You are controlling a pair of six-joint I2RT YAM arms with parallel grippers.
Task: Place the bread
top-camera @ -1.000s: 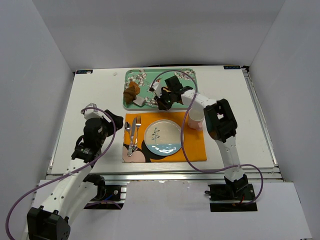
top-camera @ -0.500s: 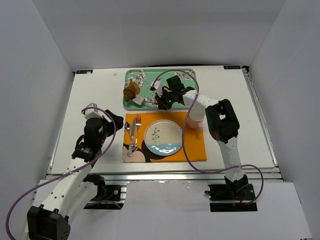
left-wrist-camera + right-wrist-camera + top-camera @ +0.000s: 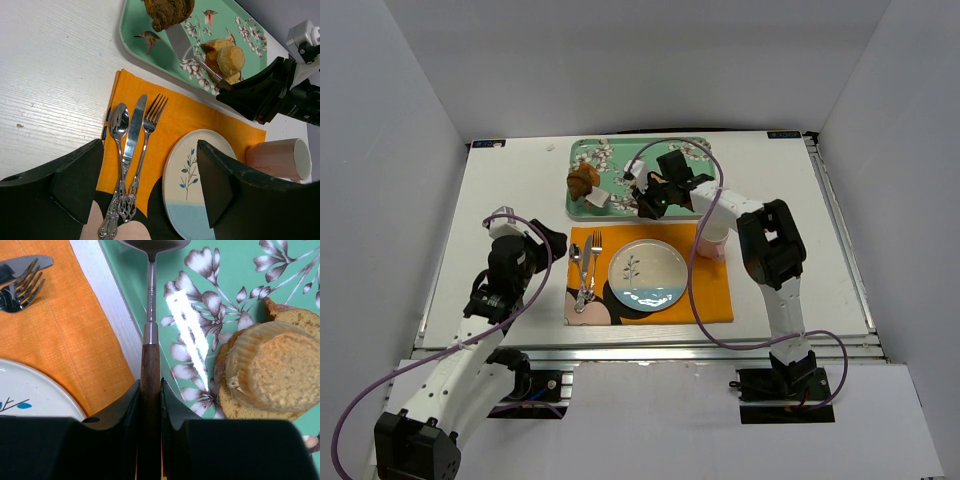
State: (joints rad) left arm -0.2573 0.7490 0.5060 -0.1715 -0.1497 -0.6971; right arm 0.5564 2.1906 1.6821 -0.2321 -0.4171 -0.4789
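The bread, a dark brown croissant [image 3: 583, 180], lies at the left end of the green floral tray [image 3: 690, 155]; it also shows at the top of the left wrist view [image 3: 170, 9]. My right gripper [image 3: 644, 206] [image 3: 150, 385] is shut on the wooden handle of a metal server [image 3: 149, 355]. The server's blade [image 3: 176, 40] lies flat on the tray, and its tip meets the croissant's near end. My left gripper [image 3: 545, 240] [image 3: 150, 175] is open and empty, above the table left of the placemat. A white and blue plate [image 3: 645, 272] sits on the orange placemat [image 3: 705, 290].
A pale golden stacked bun [image 3: 270, 370] sits on the tray right beside my right fingers. A spoon, knife and fork [image 3: 585, 265] lie left of the plate. A pink cup [image 3: 712, 240] stands at the placemat's right far corner. White walls enclose the table.
My right gripper, with the server, has shifted slightly toward the far right. The croissant has edged a little farther back on the tray. The left arm has not moved.
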